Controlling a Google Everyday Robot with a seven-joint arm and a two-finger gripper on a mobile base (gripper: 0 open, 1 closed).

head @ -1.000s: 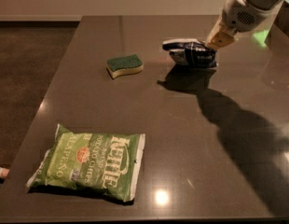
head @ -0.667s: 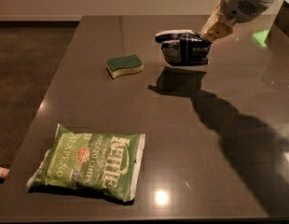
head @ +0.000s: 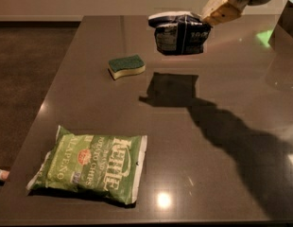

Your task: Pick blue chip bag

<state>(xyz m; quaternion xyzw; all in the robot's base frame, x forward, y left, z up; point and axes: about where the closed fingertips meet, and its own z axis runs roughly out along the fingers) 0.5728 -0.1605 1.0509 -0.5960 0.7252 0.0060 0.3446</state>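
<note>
The blue chip bag (head: 178, 33) is dark navy with white lettering. It hangs in the air above the far part of the dark table (head: 208, 141), well clear of the surface, with its shadow on the table below it. My gripper (head: 206, 19) comes in from the top right and is shut on the bag's upper right edge. The beige fingers (head: 221, 9) show above the bag.
A light-green Kettle chip bag (head: 92, 163) lies flat near the table's front left. A green and yellow sponge (head: 126, 65) lies left of the lifted bag's shadow. A reflective object (head: 284, 27) stands at the far right edge. A small white thing (head: 1, 174) lies on the floor at left.
My gripper has risen and moved left with the blue chip bag, lifting it off the table. The bag's shadow has separated from it and slid toward the front.
</note>
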